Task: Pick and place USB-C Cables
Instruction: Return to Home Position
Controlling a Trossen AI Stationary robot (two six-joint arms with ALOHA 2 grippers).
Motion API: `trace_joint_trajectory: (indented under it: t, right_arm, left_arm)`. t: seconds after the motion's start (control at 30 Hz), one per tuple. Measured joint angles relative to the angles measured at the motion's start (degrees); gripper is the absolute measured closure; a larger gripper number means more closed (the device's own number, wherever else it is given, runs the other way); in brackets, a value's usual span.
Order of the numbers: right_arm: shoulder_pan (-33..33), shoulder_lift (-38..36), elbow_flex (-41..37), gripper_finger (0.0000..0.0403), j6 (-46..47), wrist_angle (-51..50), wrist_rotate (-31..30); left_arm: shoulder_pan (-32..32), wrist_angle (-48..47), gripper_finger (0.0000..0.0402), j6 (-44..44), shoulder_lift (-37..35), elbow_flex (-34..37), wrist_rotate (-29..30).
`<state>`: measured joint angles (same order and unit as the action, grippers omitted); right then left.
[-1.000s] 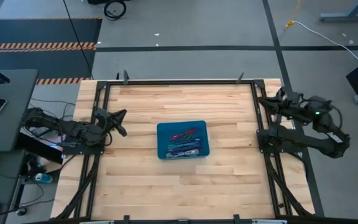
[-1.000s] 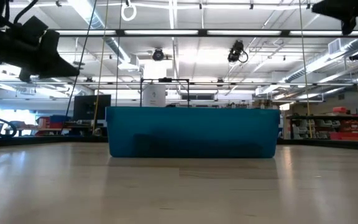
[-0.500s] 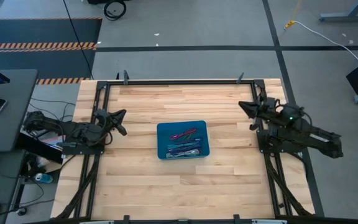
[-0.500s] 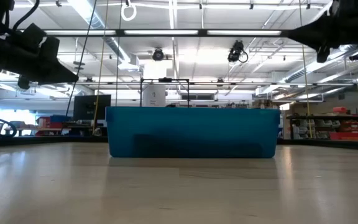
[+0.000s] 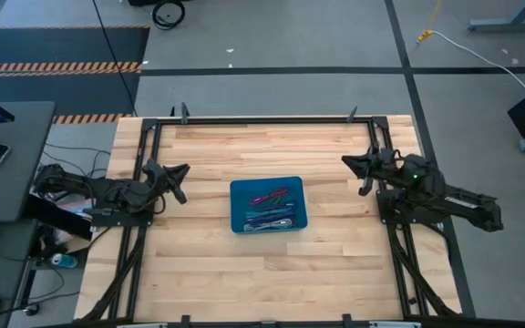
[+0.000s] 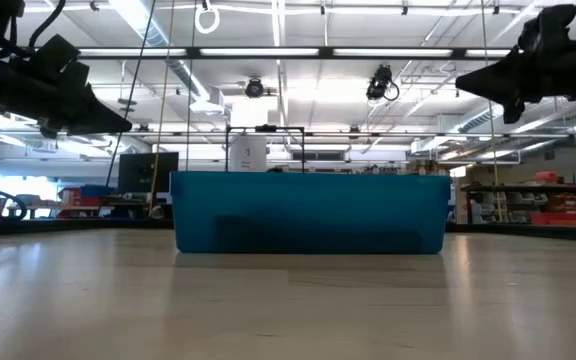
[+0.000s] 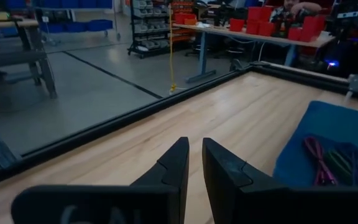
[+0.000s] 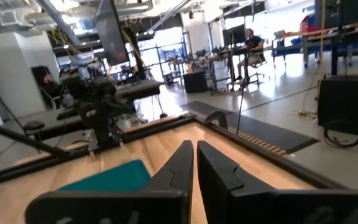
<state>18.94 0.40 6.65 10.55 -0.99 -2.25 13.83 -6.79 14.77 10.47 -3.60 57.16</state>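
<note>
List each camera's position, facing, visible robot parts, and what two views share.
High view: overhead, looking down; both arms, left end effector and right end effector flank the blue bin holding cables.
Low view: table height, looking level at the bin's wall; both end effectors overhead.
Left wrist view: looks past its own fingers toward the bin.
Right wrist view: looks past its own fingers across to the left arm.
Shared: both wrist views show the bin.

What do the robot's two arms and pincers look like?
Left arm and right arm are dark and jointed; black cables trail from the left, a green light marks the right. Left pincer and right pincer each have two black tapered fingers.
</note>
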Motion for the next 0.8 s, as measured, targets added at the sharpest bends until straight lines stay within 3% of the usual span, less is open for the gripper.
trace_joint_trajectory:
  t: [0.27, 0.47, 0.8]
  right_arm:
    - [0.0, 0.1, -6.3, 0.0376, 7.0, 1.8, 2.2]
    - [0.0, -0.1, -6.1, 0.0376, 0.6, 2.6, 1.9]
    - [0.0, 0.0, -6.1, 0.0376, -1.2, 2.3, -0.9]
  left_arm:
    - [-1.6, -0.1, 0.0349, -1.1, 0.0, 0.0, 0.2]
    - [-2.5, -0.1, 0.0349, -0.7, 0.4, 0.1, 0.1]
    - [-7.1, 0.3, 0.0349, 5.2, 6.2, 0.1, -9.1]
